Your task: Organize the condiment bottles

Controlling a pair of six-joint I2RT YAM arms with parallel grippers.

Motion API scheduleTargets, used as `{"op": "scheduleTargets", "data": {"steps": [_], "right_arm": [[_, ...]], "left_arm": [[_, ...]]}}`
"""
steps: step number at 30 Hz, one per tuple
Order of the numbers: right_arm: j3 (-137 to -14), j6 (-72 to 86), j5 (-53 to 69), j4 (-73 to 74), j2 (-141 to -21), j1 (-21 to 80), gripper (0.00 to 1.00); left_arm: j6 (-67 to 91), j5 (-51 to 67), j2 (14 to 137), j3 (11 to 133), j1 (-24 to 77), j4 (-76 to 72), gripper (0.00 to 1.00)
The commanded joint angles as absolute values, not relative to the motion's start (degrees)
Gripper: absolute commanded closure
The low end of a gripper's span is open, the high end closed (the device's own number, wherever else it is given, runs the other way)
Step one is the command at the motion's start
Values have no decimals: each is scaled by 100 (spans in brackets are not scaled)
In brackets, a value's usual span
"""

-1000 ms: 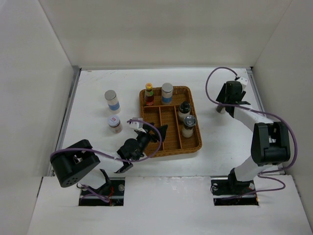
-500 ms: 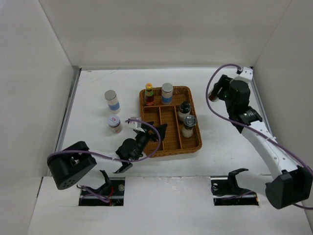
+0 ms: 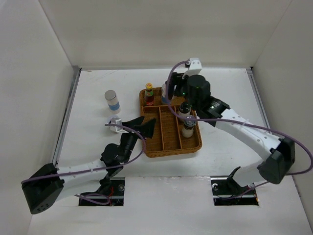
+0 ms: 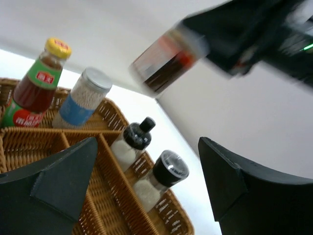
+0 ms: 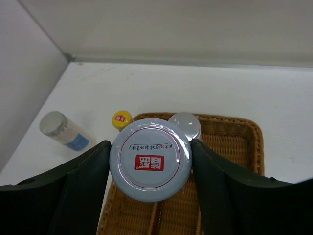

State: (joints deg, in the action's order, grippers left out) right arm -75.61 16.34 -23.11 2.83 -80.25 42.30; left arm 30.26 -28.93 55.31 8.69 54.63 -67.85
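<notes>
Centre frame, right jaws pinch the jar (image 5: pixel 150 166) above the tray (image 3: pixel 171 152); it should go down upright into a free compartment (left jaws spread, empty).

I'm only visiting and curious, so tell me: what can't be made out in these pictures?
Right wrist view: the jar in the right hand shows only its lid; its body is hidden beneath.
Left wrist view: that jar is motion-blurred, label unreadable; the left hand blocks the near compartments of the tray.
Top view: the right arm covers the jar.
</notes>
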Motion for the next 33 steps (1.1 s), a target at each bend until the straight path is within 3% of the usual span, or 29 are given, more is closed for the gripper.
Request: {"op": "scheduleTargets", "data": {"steps": [1, 10, 33], "right_arm": [[-7726, 1705, -2417, -500, -8419, 4355, 49], [-7515, 1696, -2399, -949, -9377, 4460, 49], [-6926, 1441, -3041, -1424, -10265, 4539, 48]], "left_arm": [[2997, -2971, 4819, 721, 5418, -6391, 16], [2988, -3111, 3595, 589, 5155, -5274, 16], [2997, -3085, 3779, 606, 4979, -5124, 16]]}}
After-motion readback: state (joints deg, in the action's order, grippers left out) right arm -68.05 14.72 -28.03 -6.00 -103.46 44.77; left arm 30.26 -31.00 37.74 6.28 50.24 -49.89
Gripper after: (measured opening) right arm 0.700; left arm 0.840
